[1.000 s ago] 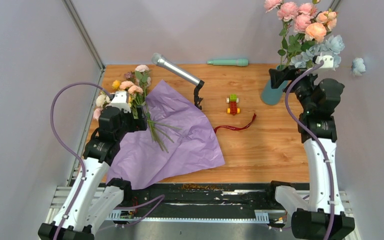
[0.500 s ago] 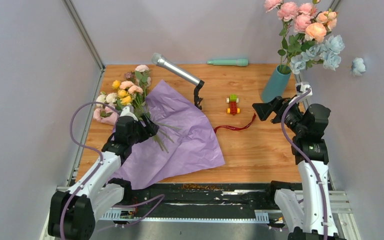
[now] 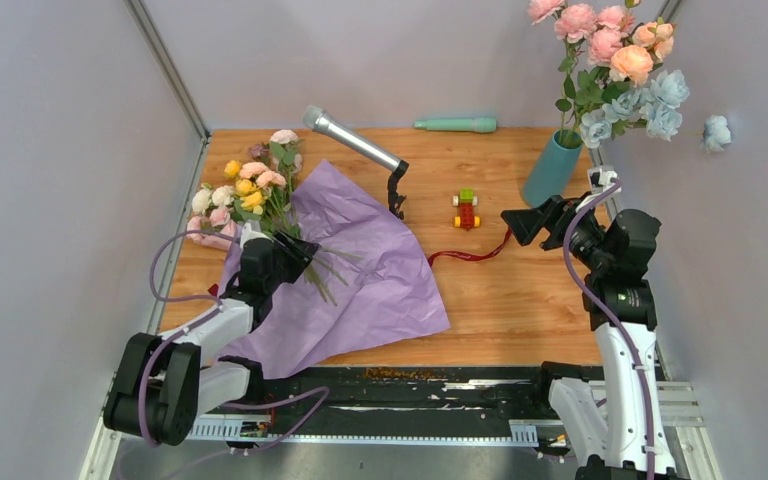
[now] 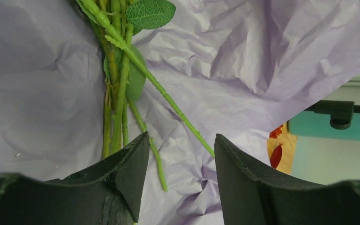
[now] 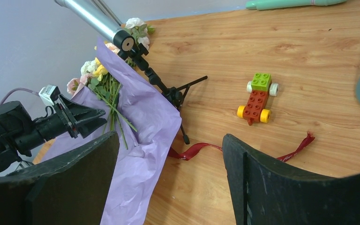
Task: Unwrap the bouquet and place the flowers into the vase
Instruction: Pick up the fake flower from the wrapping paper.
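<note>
The bouquet lies unwrapped: its flowers (image 3: 245, 190) rest at the table's left with their green stems (image 4: 117, 93) spread over the flattened lilac paper (image 3: 370, 275). My left gripper (image 3: 295, 250) hovers low over the stem ends, open, and one stem tip (image 4: 161, 173) lies in the gap between its fingers (image 4: 122, 183) without being pinched. The dark red ribbon (image 3: 470, 255) lies loose on the wood. At the back right stands the teal vase (image 3: 552, 168), which holds pink, peach and pale blue blooms. My right gripper (image 3: 520, 222) hangs open and empty left of the vase, above the ribbon (image 5: 194, 150).
A silver microphone (image 3: 350, 140) on a small black tripod stands at the paper's far edge. A brick toy car (image 3: 466, 208) sits mid-table, and a mint-green rod (image 3: 457, 125) lies along the back. Grey walls close in both sides.
My left gripper slid from over the blooms down toward the stem ends, and its jaws narrowed. My right gripper drew back from the vase toward the table's middle, then held still.
</note>
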{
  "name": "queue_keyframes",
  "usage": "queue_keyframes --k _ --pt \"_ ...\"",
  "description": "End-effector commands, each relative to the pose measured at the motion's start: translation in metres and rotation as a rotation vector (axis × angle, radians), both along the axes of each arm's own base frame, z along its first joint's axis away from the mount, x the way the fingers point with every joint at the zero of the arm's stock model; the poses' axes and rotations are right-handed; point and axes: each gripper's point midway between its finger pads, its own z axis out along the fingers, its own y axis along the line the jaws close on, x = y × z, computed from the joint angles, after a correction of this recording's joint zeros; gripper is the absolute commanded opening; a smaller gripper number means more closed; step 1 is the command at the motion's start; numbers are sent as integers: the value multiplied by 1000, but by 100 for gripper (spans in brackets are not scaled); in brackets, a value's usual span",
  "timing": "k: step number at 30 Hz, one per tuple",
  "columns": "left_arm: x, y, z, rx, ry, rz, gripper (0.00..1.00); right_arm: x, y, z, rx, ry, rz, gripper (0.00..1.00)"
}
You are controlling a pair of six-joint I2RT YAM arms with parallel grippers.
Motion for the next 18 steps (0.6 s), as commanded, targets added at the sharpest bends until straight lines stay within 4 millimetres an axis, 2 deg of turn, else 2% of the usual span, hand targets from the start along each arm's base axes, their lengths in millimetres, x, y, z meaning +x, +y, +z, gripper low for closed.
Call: queue_keyframes --k 1,9,18 --pt "22 4 21 -79 -107 89 60 -2 3 7 13 -19 16 81" --pt "38 -2 8 -111 -78 90 56 -2 4 10 6 -23 29 81" --pt "47 -10 -4 -157 -58 82 50 -3 4 12 -8 -23 37 82"
